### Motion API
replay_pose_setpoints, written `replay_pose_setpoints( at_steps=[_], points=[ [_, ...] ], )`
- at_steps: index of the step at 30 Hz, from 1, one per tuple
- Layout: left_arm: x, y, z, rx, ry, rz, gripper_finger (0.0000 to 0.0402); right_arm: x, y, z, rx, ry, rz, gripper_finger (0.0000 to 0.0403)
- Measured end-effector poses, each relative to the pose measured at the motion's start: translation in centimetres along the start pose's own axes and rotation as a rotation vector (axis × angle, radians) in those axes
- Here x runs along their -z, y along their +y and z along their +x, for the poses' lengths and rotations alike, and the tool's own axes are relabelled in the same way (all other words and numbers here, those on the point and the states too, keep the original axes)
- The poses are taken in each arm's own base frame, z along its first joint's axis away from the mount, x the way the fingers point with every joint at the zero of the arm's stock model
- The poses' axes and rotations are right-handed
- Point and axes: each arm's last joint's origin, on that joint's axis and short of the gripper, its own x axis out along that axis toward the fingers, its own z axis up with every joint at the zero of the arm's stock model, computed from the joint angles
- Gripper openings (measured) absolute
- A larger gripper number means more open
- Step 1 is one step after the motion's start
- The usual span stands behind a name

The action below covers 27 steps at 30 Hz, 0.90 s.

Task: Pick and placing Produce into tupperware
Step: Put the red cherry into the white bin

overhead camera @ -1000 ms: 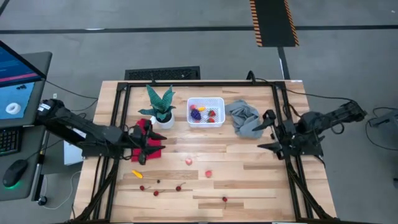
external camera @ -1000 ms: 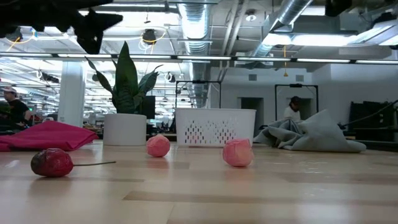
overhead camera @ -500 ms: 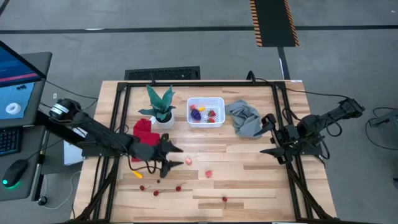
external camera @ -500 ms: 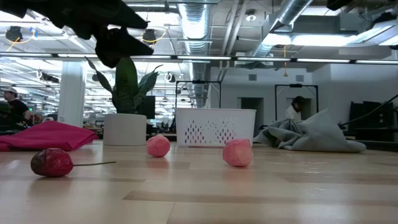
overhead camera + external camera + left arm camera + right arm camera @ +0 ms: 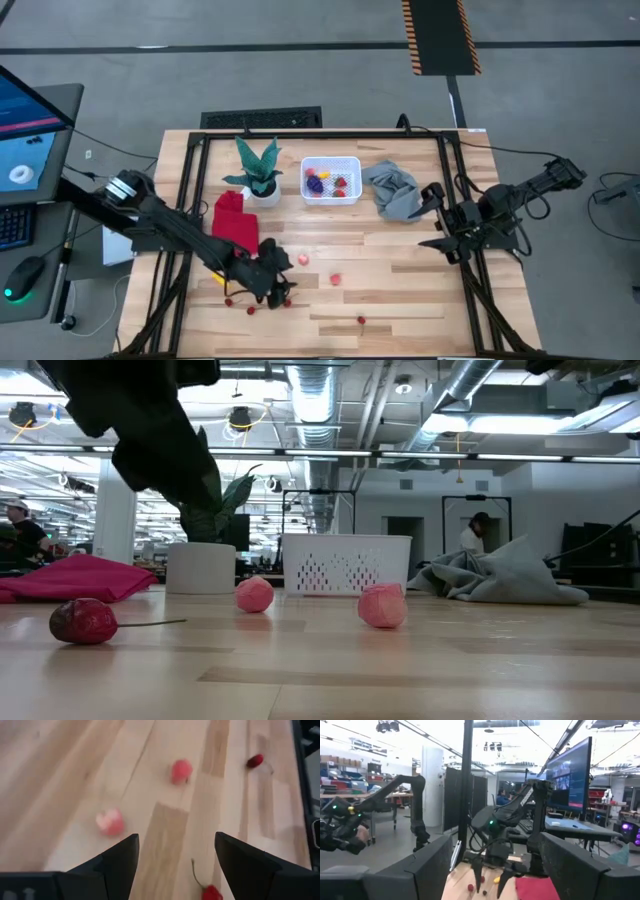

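Produce: cherries (image 5: 287, 301), pink balls (image 5: 303, 259) loose on the table (image 5: 400, 300) — more lies inside the tupperware (image 5: 331, 179).
Left gripper (image 5: 282, 288): fingers spread, empty, above the cherries.
Right gripper (image 5: 433, 215): fingers wide, empty — beside the grey cloth (image 5: 392, 190).

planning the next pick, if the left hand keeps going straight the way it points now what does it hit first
Probably the cherry lying just ahead of the open left hand, low between its fingers. Past it comes bare table, with the two pink balls off to the sides. Depth is hard to judge here.
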Motion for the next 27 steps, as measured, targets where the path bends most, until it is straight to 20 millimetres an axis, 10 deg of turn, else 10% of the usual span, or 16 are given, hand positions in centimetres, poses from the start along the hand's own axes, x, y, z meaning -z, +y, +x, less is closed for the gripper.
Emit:
replay_pose_setpoints(
  at_steps=[27],
  points=[
    [3.0,-2.5,3.4,-0.058,0.082,-0.059,0.0252,-0.1,0.0,0.1,0.003,-0.017,-0.022,0.0317]
  ],
)
